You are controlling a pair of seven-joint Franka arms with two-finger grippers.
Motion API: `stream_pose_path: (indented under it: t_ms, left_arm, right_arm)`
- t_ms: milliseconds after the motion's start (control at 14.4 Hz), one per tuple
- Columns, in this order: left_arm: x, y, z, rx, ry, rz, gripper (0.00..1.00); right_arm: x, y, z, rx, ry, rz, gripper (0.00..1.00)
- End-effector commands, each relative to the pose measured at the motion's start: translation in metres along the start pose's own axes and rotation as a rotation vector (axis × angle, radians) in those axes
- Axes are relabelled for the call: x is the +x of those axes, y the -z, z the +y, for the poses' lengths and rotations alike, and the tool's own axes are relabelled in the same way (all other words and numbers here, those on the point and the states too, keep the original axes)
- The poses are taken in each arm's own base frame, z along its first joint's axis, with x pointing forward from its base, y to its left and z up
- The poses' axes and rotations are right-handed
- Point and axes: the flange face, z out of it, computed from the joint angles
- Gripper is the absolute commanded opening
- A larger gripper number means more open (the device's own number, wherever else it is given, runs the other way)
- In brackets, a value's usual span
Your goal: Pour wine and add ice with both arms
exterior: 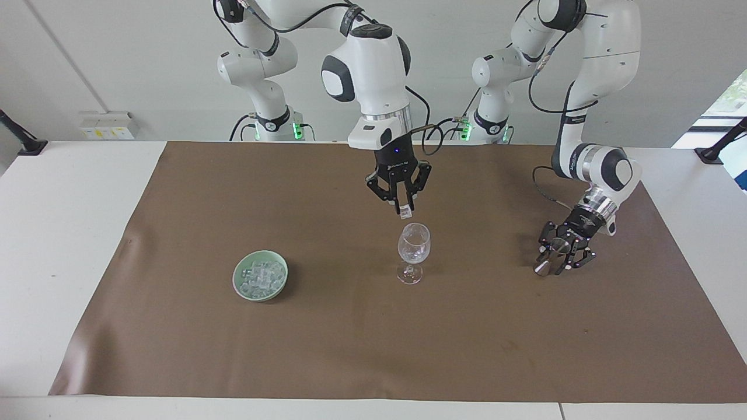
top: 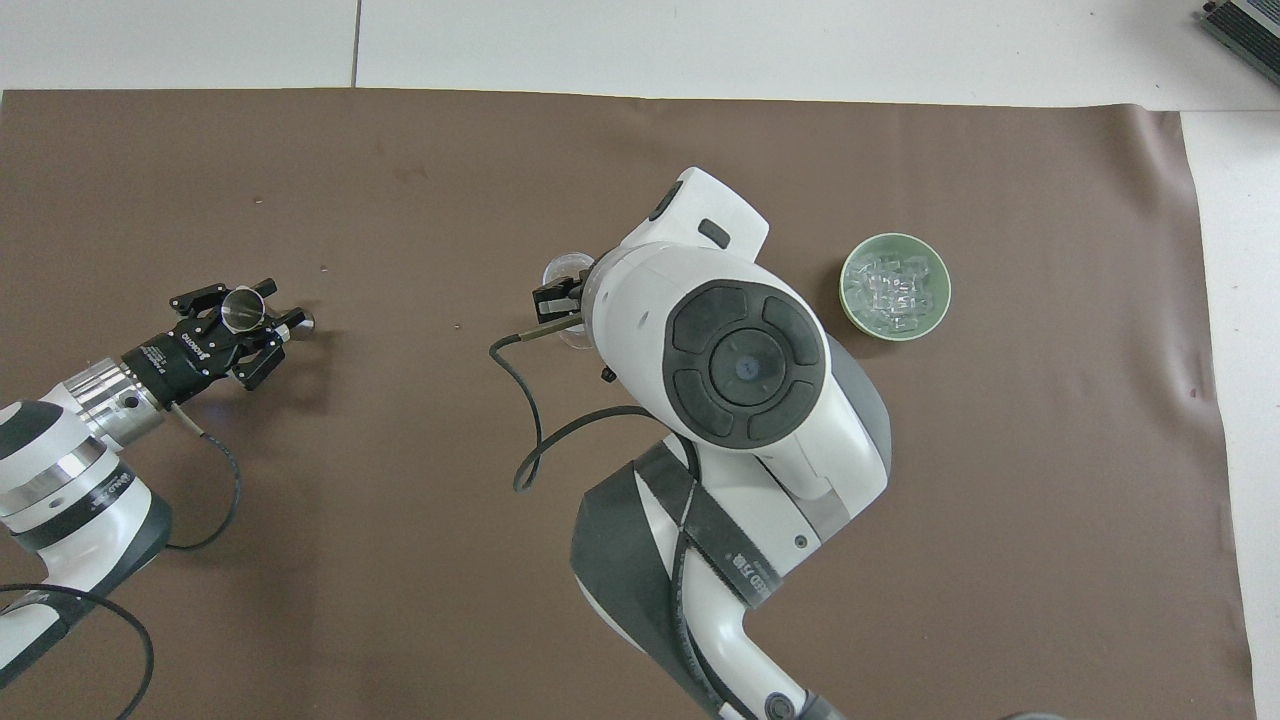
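Ice cube (exterior: 406, 213) pinched in the right end effector (exterior: 404, 209) sits right over the wine glass (exterior: 414, 245); dropped off-centre, it could clip the rim. Left end effector (exterior: 558, 254) is open around the jigger (exterior: 551, 256).

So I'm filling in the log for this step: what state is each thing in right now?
Right gripper: shut on an ice cube, above the wine glass.
Wine glass: upright on the brown mat.
Green bowl: holds ice cubes.
Left gripper: fingers spread around the metal jigger, which stands tilted on the mat.
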Motion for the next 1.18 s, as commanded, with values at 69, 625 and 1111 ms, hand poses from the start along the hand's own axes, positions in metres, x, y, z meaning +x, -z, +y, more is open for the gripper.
stream_pose_path:
  t_ms: [69,625,1111]
  left_arm:
    - [0.003,0.002,-0.002,-0.026,-0.004,0.007,1.00]
    - [-0.014,0.024,0.011,0.026,-0.176,0.119,1.00]
    - [-0.056,0.072,0.034,0.131,-0.420,0.298,1.00]
  right_arm:
    - [0.011,-0.011,-0.005,0.028,0.026,0.010,0.00]
    - [0.019,-0.029,-0.012,0.036,0.015,0.026,0.00]
    - [0.013,-0.038,-0.022,0.045,0.011,0.011,0.00]
